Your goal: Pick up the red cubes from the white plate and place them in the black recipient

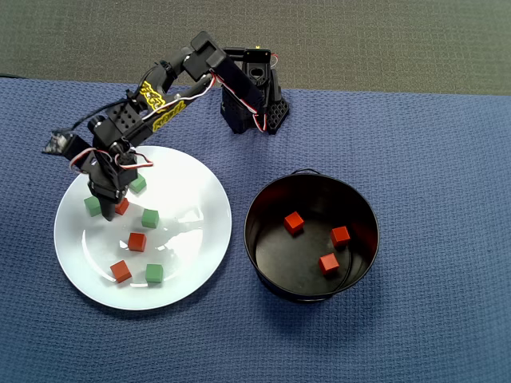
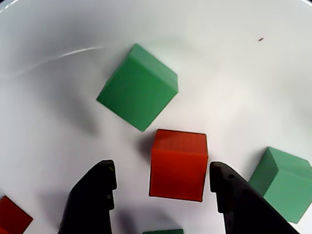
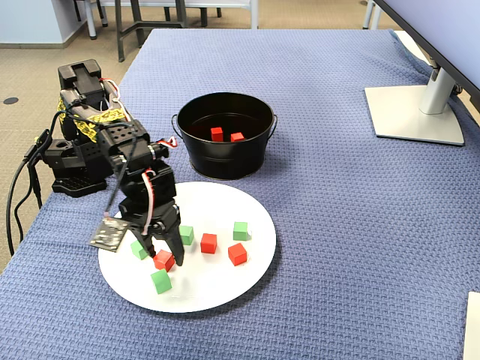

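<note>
Wrist view: gripper [image 2: 161,187] w/ jaws apart, one red cube [image 2: 177,165] sitting between the fingertips, gaps visible both sides, not clamped. Green cube [image 2: 138,87] just above it, another green cube [image 2: 281,183] at right. Overhead view: arm reaches down over the upper-left part of the white plate [image 1: 200,187]; 2 more red cubes [image 1: 137,242] lie on the plate nearer its lower half. Black recipient [image 1: 257,239] sits beside the plate to the right, holding 3 red cubes.
</note>
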